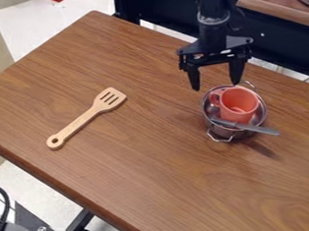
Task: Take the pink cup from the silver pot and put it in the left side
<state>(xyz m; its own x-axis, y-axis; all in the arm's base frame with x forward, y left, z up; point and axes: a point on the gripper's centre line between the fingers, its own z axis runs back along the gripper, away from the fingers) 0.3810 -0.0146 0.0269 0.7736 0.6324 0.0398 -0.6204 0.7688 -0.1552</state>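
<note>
The gripper (215, 86) hangs over the upper right part of the table, its two fingers spread apart with nothing between them. It is open and stands just above and to the left of the pink cup (237, 104). The cup sits inside the silver pot (207, 112), its handle toward the left. The pot has a wire handle at its upper right and another at its lower left. A grey-handled utensil (261, 129) lies across the pot in front of the cup, with its handle sticking out over the right rim.
A wooden slotted spatula (85, 117) lies slantwise on the left half of the wooden table (146, 186). Behind the table's far edge runs a dark structure with a wooden top (276, 7). The table's left edge slopes down from the far corner.
</note>
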